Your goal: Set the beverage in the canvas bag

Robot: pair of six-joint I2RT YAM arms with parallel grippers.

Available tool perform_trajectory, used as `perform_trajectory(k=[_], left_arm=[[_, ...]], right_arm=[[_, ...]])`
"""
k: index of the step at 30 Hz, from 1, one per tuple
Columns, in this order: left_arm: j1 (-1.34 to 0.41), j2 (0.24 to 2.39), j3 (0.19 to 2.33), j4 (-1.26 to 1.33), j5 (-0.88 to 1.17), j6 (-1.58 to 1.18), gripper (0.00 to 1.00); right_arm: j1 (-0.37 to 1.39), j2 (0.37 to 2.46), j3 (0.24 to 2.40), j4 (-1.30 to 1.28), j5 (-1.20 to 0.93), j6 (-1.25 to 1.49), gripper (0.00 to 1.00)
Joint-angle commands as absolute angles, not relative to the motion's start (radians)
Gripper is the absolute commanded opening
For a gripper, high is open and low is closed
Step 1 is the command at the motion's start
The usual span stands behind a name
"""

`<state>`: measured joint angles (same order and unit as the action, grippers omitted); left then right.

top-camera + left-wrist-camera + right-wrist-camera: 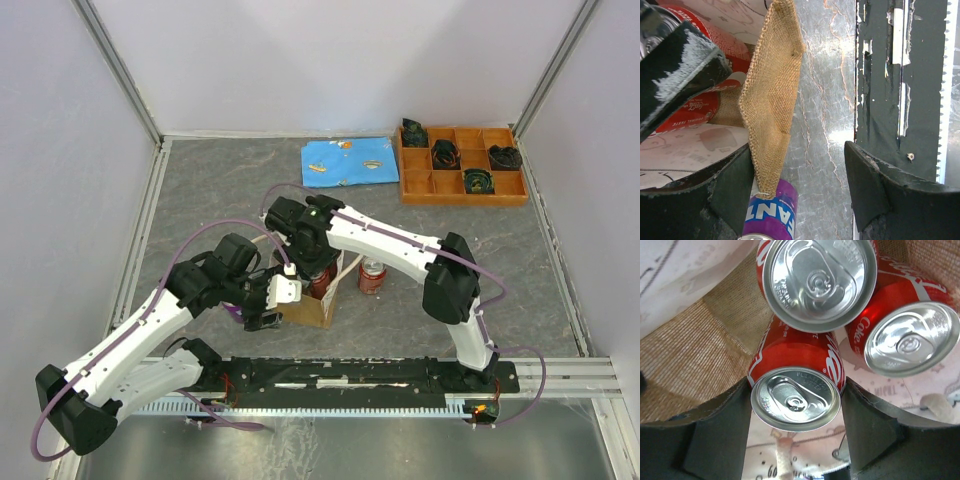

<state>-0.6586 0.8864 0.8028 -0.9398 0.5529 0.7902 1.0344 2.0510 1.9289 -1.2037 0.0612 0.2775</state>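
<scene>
Leaves almost no room inside the canvas bag (315, 312), packed close with three red cans (819, 282), with the right gripper (796, 395) down among them, clamped around the nearest can (795, 352), and its arm across the mouth from the right. Blocks the bag's near left side with the left gripper (797, 150), jaws wide and astride the tan wall, and with a purple can (771, 217) just beside that wall. Offers open counter (480, 260) to the right beyond a lone red can (372, 276) standing near the bag, and across the middle back to the blue cloth (350, 162) and wooden tray (462, 199) at the far edge.
</scene>
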Motion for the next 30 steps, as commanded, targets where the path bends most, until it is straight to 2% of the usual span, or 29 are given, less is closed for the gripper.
perform_trajectory(k=[1, 12, 20, 21, 26, 30], left_arm=[[-0.663, 0.885, 0.796, -0.956, 0.577, 0.781, 0.76], [-0.663, 0.890, 0.796, -0.956, 0.578, 0.779, 0.76], [-0.663, 0.881, 0.792, -0.963, 0.575, 0.776, 0.76], [-0.663, 0.879, 0.791, -0.962, 0.576, 0.775, 0.76], [-0.662, 0.878, 0.788, -0.963, 0.577, 0.773, 0.76], [-0.663, 0.879, 0.790, -0.962, 0.578, 0.776, 0.76]], right_arm=[[1.040, 2.018, 1.890, -1.086, 0.120, 0.261, 0.00], [1.039, 1.977, 1.746, -0.924, 0.226, 0.279, 0.00], [1.031, 1.978, 1.713, -0.931, 0.247, 0.292, 0.00], [1.030, 1.974, 1.710, -0.937, 0.247, 0.294, 0.06], [1.030, 1.947, 1.698, -0.964, 0.247, 0.301, 0.45], [1.030, 1.930, 1.702, -1.005, 0.251, 0.301, 0.61]])
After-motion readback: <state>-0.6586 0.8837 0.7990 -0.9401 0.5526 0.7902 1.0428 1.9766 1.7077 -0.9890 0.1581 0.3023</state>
